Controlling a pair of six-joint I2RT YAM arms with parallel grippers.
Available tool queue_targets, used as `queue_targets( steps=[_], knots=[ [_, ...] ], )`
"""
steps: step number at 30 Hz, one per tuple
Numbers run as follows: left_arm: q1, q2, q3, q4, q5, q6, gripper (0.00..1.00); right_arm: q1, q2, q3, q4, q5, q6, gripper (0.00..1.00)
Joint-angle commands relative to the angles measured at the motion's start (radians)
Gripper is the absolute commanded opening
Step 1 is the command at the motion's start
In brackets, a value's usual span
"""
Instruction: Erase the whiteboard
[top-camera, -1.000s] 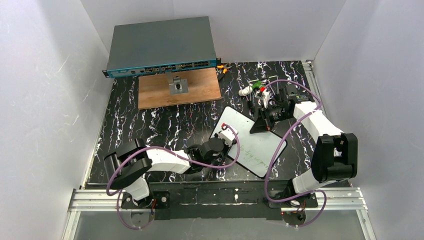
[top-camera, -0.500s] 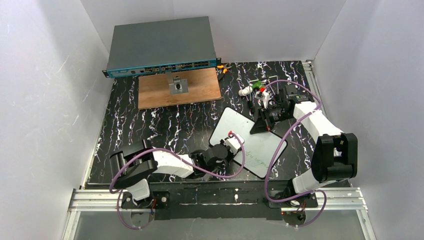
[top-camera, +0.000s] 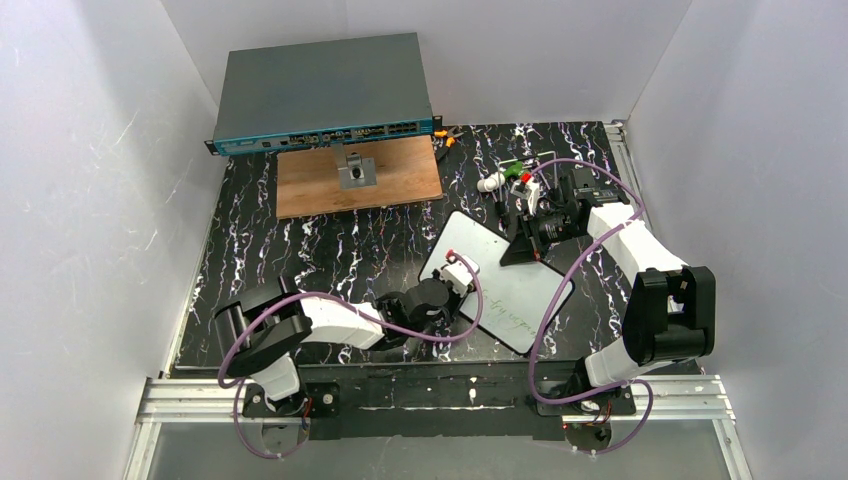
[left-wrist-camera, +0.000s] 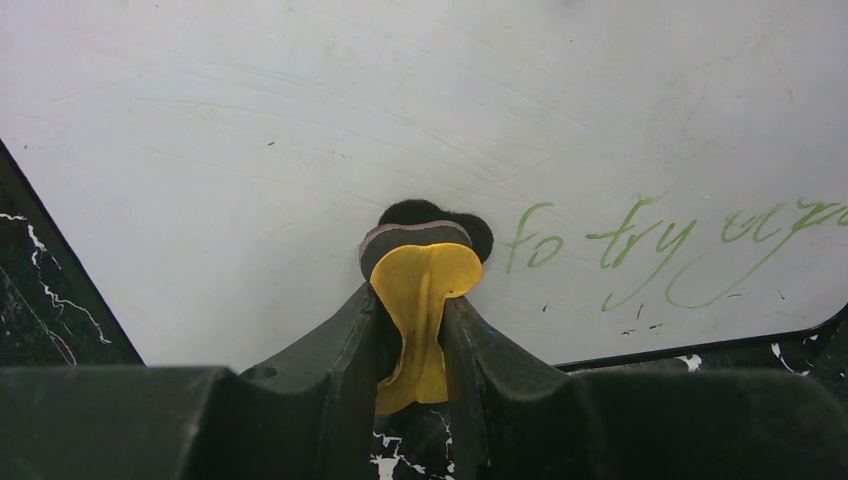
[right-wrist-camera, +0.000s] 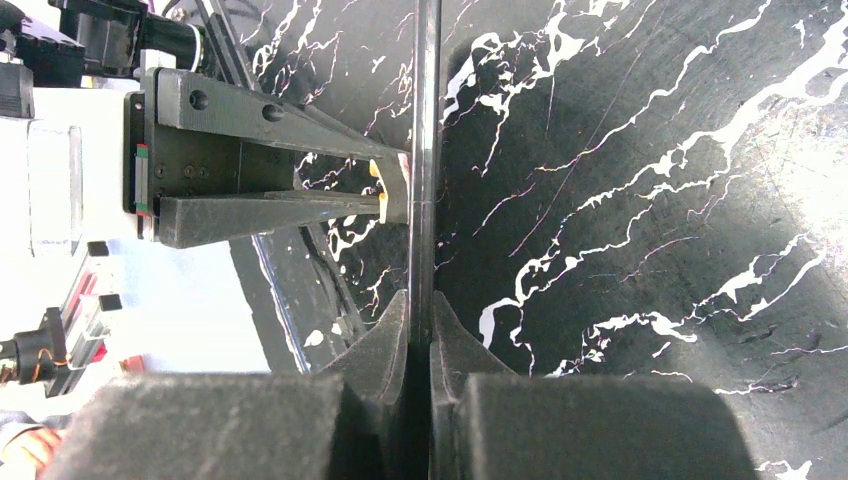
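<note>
Whiteboard (top-camera: 520, 290) lay on the black marbled table (top-camera: 330, 250), directly under the left gripper (left-wrist-camera: 412, 305) and caught at its far edge by the right gripper (right-wrist-camera: 420, 315). The right fingers were closed hard on that thin rim, with the edge running straight between them. Whether the board sat quite flat there could not be told.

The left fingers were clamped on a small yellow eraser (left-wrist-camera: 420, 285). Its dark felt end was pressed to the white surface just ahead of the fingertips. Immediately to the right of the felt ran a line of green handwriting (left-wrist-camera: 640, 240), close to the board's near rim. The surface ahead of the gripper and to its left looked clean apart from faint smears.

By my reading, the wiping step was in hand and partly done, with that one green line left to clear. The next move called for dragging the felt rightward across the writing under steady downward pressure. The right gripper would meanwhile need to hold the rim so the board did not slide. The writing sat so near the rim that the felt could slip off the edge unless the stroke ran parallel to it.
</note>
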Motion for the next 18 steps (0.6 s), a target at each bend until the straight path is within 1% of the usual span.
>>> queue_targets(
  steps=[1, 5, 8, 11, 16, 18],
  knots=[
    [0.013, -0.026, 0.026, -0.027, -0.036, 0.018, 0.00, 0.012, -0.009, 0.004, -0.025, -0.110, -0.036, 0.01],
    [-0.056, 0.000, 0.036, 0.003, -0.043, 0.093, 0.00, 0.012, -0.009, 0.004, -0.026, -0.113, -0.036, 0.01],
    [-0.118, 0.047, 0.070, 0.002, -0.095, 0.158, 0.00, 0.012, -0.010, 0.004, -0.026, -0.111, -0.036, 0.01],
    [-0.155, 0.089, 0.106, 0.006, -0.140, 0.201, 0.00, 0.012, -0.010, 0.004, -0.026, -0.111, -0.035, 0.01],
    [-0.159, 0.108, 0.116, 0.015, -0.234, 0.238, 0.00, 0.012, -0.009, 0.004, -0.027, -0.111, -0.037, 0.01],
    [-0.137, 0.096, 0.100, 0.031, -0.265, 0.229, 0.00, 0.012, -0.008, 0.004, -0.025, -0.112, -0.037, 0.01]
  ],
)
